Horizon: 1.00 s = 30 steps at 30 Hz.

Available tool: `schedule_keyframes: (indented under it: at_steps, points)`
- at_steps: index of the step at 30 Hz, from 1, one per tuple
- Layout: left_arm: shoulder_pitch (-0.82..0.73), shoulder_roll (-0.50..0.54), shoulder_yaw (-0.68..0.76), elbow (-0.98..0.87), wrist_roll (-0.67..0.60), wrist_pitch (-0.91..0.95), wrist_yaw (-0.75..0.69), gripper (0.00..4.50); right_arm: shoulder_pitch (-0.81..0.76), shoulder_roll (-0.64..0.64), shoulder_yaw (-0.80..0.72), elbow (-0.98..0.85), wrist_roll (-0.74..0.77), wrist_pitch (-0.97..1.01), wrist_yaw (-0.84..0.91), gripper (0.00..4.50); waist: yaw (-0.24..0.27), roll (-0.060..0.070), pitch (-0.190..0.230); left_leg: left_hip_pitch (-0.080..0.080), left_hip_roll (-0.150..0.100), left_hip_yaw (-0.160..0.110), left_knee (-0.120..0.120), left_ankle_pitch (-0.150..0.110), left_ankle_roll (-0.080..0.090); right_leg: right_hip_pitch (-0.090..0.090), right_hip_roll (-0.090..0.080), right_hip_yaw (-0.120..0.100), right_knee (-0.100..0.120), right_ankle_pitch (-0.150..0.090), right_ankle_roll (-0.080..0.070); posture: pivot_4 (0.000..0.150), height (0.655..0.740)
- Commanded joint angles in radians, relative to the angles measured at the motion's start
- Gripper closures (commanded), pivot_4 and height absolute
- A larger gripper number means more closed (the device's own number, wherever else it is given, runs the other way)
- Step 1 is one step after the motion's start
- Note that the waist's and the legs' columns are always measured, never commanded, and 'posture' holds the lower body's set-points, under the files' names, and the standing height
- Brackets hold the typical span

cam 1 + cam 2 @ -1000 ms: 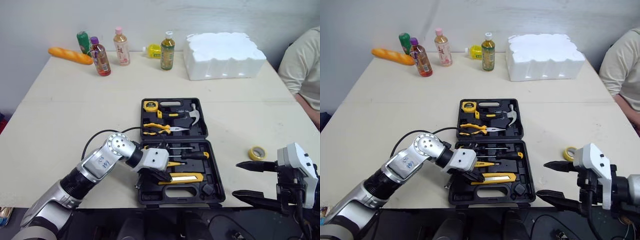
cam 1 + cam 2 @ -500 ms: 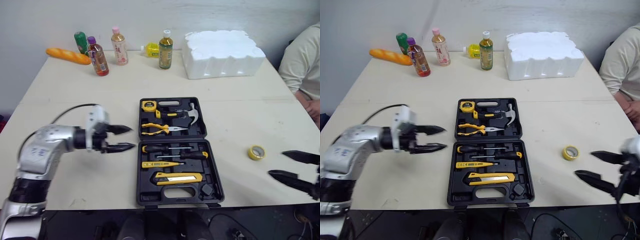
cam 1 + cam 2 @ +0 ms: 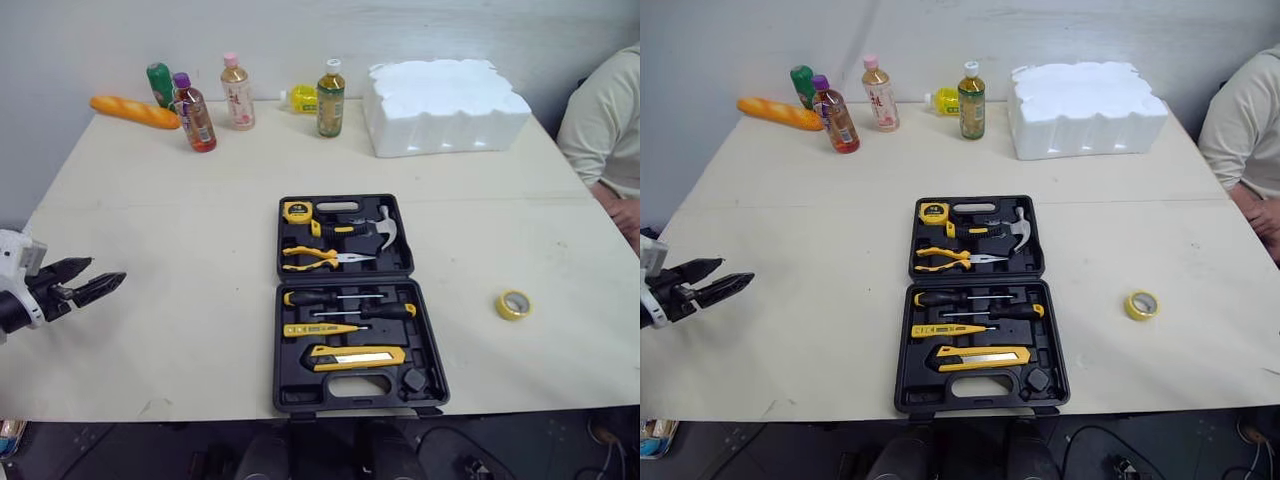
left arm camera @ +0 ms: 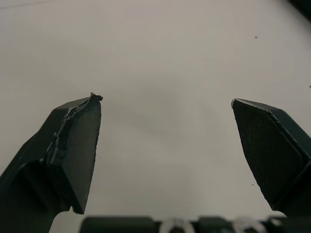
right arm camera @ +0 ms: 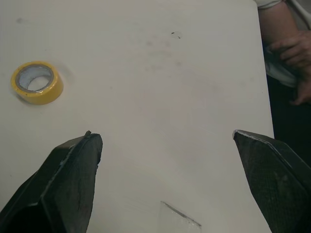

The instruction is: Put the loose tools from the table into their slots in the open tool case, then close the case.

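The black tool case (image 3: 282, 352) lies open at the table's middle. Its far half holds a tape measure (image 3: 299, 211), a hammer (image 3: 372, 226) and pliers (image 3: 318, 258). Its near half holds screwdrivers (image 3: 345, 297) and a yellow utility knife (image 3: 357, 356). A yellow tape roll (image 3: 513, 304) lies loose on the table to the right of the case. My left gripper (image 3: 107, 270) hovers open and empty at the table's left edge, far from the case. Seen from its wrist, my right gripper (image 5: 164, 135) stands open over bare table, with the tape roll (image 5: 37, 81) off to one side.
Several bottles (image 3: 237, 92), a bread loaf (image 3: 135, 111) and a white foam block (image 3: 445, 105) stand along the far edge. A person's sleeve (image 3: 600, 120) is at the right side, with a hand (image 5: 289, 48) just past the table's edge.
My left gripper opened, left the case's near half and swung back to the table's left edge. My right gripper drew back to the right, out of the head views.
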Motion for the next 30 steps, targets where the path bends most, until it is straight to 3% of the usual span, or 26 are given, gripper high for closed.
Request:
schedule_keyframes:
  at_steps: [1, 7, 10, 15, 19, 22, 25, 30]
  points:
    - [-0.021, -0.002, -0.024, -0.195, -0.080, 0.042, -0.067, 0.02, -0.056, -0.062, 0.019, -0.061, 0.030, 0.024, 0.029, 0.00, -0.007, 0.000, 0.000, 0.000, 0.000, 0.000, -0.001, 0.000, 0.000, 0.000, 0.000, 0.000, 0.000, 0.001, 0.001, 0.150, 0.7383]
    - [-0.168, -0.034, -0.190, -0.551, -0.267, 0.267, -0.121, 0.02, -0.106, -0.203, 0.205, -0.191, 0.015, 0.029, 0.183, 0.00, -0.009, 0.001, 0.000, -0.002, 0.000, 0.000, -0.005, 0.001, -0.002, -0.003, 0.001, 0.000, -0.002, 0.004, 0.007, 0.150, 0.7383]
    - [-0.235, -0.066, -0.294, -0.680, -0.313, 0.286, -0.172, 0.02, -0.156, -0.275, 0.331, -0.217, 0.005, 0.005, 0.255, 0.00, -0.008, 0.001, 0.000, -0.002, 0.000, 0.001, -0.005, 0.001, -0.003, -0.003, 0.004, 0.000, -0.002, 0.004, 0.008, 0.150, 0.7383]
    - [-0.362, -0.194, -0.464, -0.773, -0.308, 0.295, -0.147, 0.02, -0.344, -0.308, 0.643, -0.184, -0.129, -0.166, 0.249, 0.00, -0.009, 0.001, 0.001, -0.002, 0.000, 0.008, -0.002, 0.004, -0.007, -0.005, 0.011, -0.003, -0.001, 0.004, 0.009, 0.150, 0.7383]
    - [-0.395, -0.268, -0.539, -0.806, -0.282, 0.254, -0.151, 0.02, -0.523, -0.246, 0.826, -0.137, -0.178, -0.139, 0.241, 0.00, -0.012, 0.001, 0.003, -0.002, 0.001, 0.011, 0.005, 0.003, -0.005, -0.005, 0.015, 0.001, 0.002, 0.005, 0.011, 0.150, 0.7383]
    - [-0.397, -0.292, -0.561, -0.802, -0.268, 0.240, -0.150, 0.00, -0.580, -0.217, 0.889, -0.103, -0.212, -0.139, 0.237, 0.81, -0.009, 0.001, 0.003, -0.003, 0.001, 0.011, 0.008, 0.003, -0.005, -0.005, 0.016, 0.002, 0.004, 0.006, 0.011, 0.150, 0.7383]
    - [-0.397, -0.316, -0.587, -0.795, -0.242, 0.198, -0.152, 0.00, -0.614, -0.202, 0.938, -0.089, -0.235, -0.139, 0.251, 2.31, -0.006, 0.001, 0.003, -0.004, 0.001, 0.011, 0.008, 0.003, -0.006, -0.009, 0.016, 0.002, 0.007, 0.005, 0.010, 0.150, 0.7383]
    - [-0.403, -0.339, -0.593, -0.780, -0.229, 0.180, -0.142, 0.00, -0.652, -0.188, 0.978, -0.091, -0.255, -0.129, 0.255, 2.31, -0.007, 0.001, 0.003, -0.004, 0.001, 0.011, 0.009, 0.004, -0.005, -0.010, 0.016, 0.002, 0.010, 0.005, 0.010, 0.150, 0.7383]
